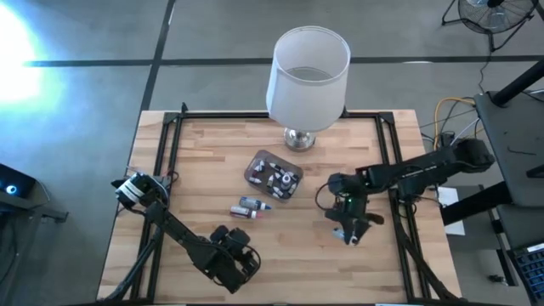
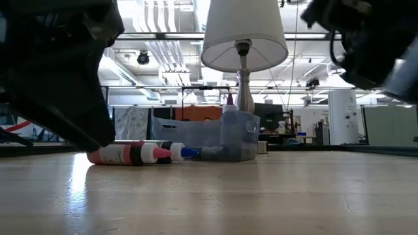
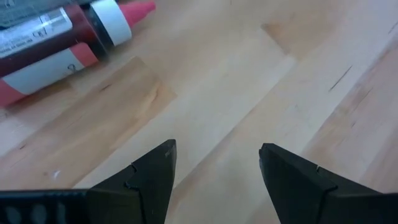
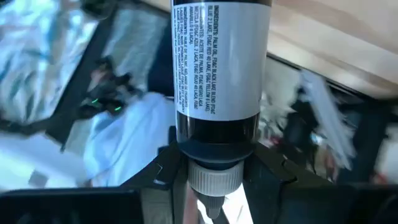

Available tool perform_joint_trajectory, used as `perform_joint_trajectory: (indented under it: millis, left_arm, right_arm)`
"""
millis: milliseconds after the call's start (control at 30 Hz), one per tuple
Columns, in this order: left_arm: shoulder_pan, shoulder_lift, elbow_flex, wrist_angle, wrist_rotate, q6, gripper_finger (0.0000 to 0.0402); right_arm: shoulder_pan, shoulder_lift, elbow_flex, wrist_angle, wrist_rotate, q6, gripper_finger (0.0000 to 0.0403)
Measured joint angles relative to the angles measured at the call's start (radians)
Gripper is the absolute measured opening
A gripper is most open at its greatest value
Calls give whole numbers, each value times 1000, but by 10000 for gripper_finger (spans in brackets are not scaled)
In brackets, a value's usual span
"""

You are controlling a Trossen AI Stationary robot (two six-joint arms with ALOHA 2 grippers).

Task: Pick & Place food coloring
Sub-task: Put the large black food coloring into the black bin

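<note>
Two food coloring bottles (image 1: 251, 206) lie on their sides on the wooden table, one with a red cap showing in the left wrist view (image 3: 62, 43) and the low view (image 2: 130, 154), the other with a blue cap. More bottles lie in the small translucent tub (image 1: 274, 176). My left gripper (image 3: 217, 168) is open just above the bare wood, near the front edge (image 1: 236, 248), a short way from the lying pair. My right gripper (image 1: 348, 229) hangs over the table's right part, shut on a dark food coloring bottle (image 4: 221, 68) with a white printed label. My right gripper pinches the dark bottle between its two fingers (image 4: 165, 171) at its shoulder (image 4: 214, 149), just above the whitish neck collar. The body sticks out forward past the fingertips, in line with them. The bottle is lifted clear of the table.
A tall lamp with a white shade (image 1: 308, 72) and metal foot (image 1: 298, 138) stands at the table's far middle, right behind the tub. A black frame (image 1: 170, 140) runs along the table's edges. Bare wood lies between the two grippers and along the front.
</note>
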Motion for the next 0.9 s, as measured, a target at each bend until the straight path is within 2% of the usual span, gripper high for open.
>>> perform_joint_trajectory:
  millis: [167, 367, 567, 700, 900]
  left_arm:
    - [0, 0, 0, 0, -35, -4, 210]
    - [0, 0, 0, -6, -59, 4, 210]
    - [1, 0, 0, -20, -67, 35, 210]
    - [2, 0, 0, -28, -75, 45, 210]
    - [2, 0, 0, -50, -75, 52, 210]
  right_arm:
    - [51, 30, -25, -200, -43, -79, 109]
    - [155, 45, -64, -240, -77, -54, 132]
    - [210, 40, -89, -281, -88, -49, 121]
    - [225, 40, -111, -283, -87, -34, 119]
    - [225, 40, -133, -279, -87, -37, 139]
